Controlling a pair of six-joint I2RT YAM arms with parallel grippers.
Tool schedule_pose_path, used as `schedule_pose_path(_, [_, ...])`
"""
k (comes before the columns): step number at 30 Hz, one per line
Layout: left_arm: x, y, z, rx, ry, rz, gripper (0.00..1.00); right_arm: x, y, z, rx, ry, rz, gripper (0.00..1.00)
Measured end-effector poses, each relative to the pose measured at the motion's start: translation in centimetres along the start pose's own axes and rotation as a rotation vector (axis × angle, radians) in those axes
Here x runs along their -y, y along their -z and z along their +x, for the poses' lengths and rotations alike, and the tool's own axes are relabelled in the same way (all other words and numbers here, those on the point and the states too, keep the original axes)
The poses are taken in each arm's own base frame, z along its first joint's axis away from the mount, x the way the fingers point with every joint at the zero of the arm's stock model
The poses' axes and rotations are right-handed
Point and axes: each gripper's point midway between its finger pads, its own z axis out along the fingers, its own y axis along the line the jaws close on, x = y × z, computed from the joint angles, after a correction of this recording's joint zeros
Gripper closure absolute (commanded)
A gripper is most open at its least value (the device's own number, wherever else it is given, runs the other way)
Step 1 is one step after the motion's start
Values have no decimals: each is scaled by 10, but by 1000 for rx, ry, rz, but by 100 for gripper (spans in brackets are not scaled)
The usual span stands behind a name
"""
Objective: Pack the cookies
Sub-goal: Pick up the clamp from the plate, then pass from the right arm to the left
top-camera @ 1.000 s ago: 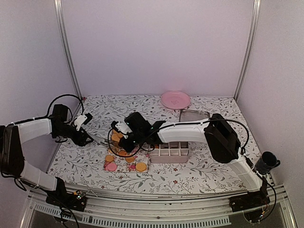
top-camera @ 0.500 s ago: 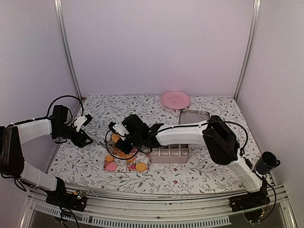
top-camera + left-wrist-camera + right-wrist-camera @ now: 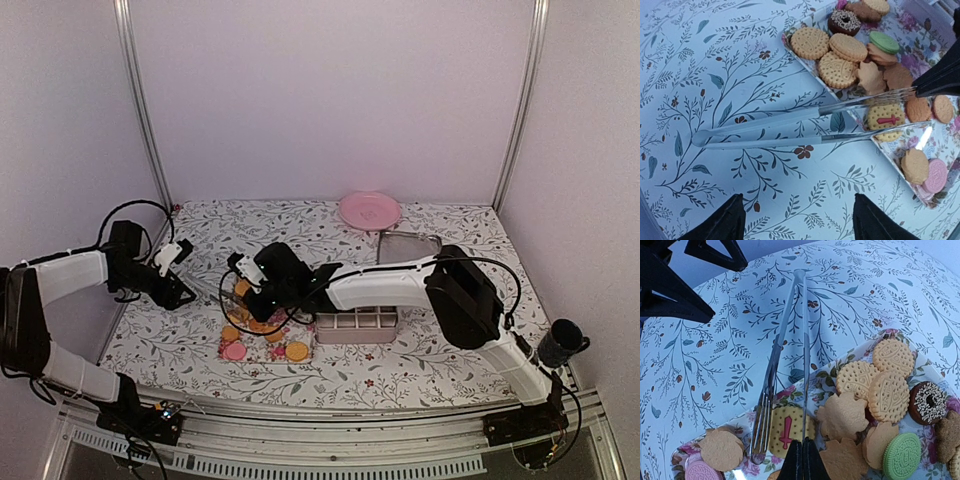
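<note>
The cookies (image 3: 887, 395) lie heaped on a floral tray (image 3: 262, 352): golden rounds, a green one (image 3: 885, 42), a pink one (image 3: 936, 176) and a dark sprinkled one (image 3: 927, 401). Metal tongs (image 3: 770, 125) lie with the hinge on the tablecloth and both arms reaching over a yellow cookie with a red mark (image 3: 786, 430). My right gripper (image 3: 802, 442) hangs low over the tray, shut on the tip of one tong arm. To the left of the tray my left gripper (image 3: 797, 200) stands open over bare tablecloth, nothing between its fingers.
A white divided box (image 3: 358, 322) stands just right of the tray, under the right arm. A metal tray (image 3: 408, 243) and a pink plate (image 3: 369, 210) lie further back. The enclosure wall runs close behind the left arm.
My right gripper has slid left over the tray toward the tongs and closed its jaws. The left arm has stayed put.
</note>
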Motion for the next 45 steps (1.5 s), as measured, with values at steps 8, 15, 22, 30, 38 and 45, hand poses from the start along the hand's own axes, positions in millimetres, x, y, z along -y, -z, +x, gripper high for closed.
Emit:
schedule_pose_path(8, [-12, 16, -26, 61, 81, 3, 25, -5, 9, -5, 72, 56, 146, 100])
schedule_pose_path(15, [-23, 47, -80, 195, 139, 25, 28, -27, 47, -60, 276, 217, 373, 100])
schedule_pose_path(22, [-16, 63, -106, 262, 215, 98, 30, -40, 85, -101, 441, 346, 557, 100])
schedule_pose_path(30, [-6, 76, -121, 317, 263, 166, 38, -39, 96, -111, 484, 454, 702, 100])
schedule_pose_path(38, [1, 79, -124, 331, 328, 226, 47, -46, 101, -120, 522, 515, 768, 100])
schedule_pose_path(45, [6, 79, -129, 349, 414, 322, 41, -57, 102, -122, 542, 561, 806, 100])
